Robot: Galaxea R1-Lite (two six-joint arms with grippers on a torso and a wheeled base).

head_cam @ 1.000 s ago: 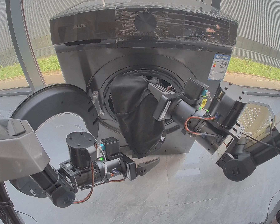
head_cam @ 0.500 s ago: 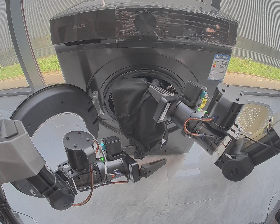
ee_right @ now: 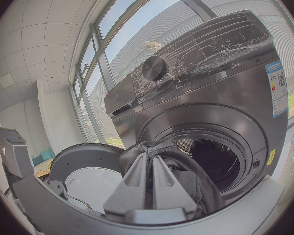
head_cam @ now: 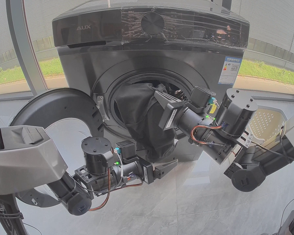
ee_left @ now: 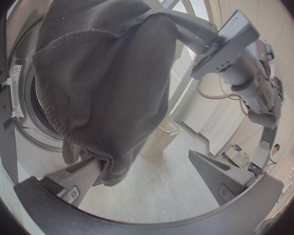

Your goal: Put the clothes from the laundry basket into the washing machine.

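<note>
A black garment (head_cam: 143, 118) hangs in front of the washing machine's drum opening (head_cam: 178, 88), with its top at the rim and its lower end drooping below the opening. My right gripper (head_cam: 158, 94) is shut on the garment's upper edge (ee_right: 160, 149). My left gripper (head_cam: 173, 164) is open just under the garment's bottom hem. In the left wrist view the hem (ee_left: 111, 173) rests against one finger (ee_left: 76, 177) while the other finger (ee_left: 219, 175) stands apart. The cream laundry basket (head_cam: 268, 123) stands to the right of the machine.
The round door (head_cam: 55, 111) is swung open to the left of the washing machine (head_cam: 88, 62). Pale tiled floor (head_cam: 192, 199) lies in front. Windows stand behind the machine. The basket (ee_left: 160, 136) sits on the floor beside the machine's front.
My left arm has moved right and closer to the machine, bringing its open gripper under the garment's hem. The right gripper has shifted slightly, and the garment's lower end hangs a little higher.
</note>
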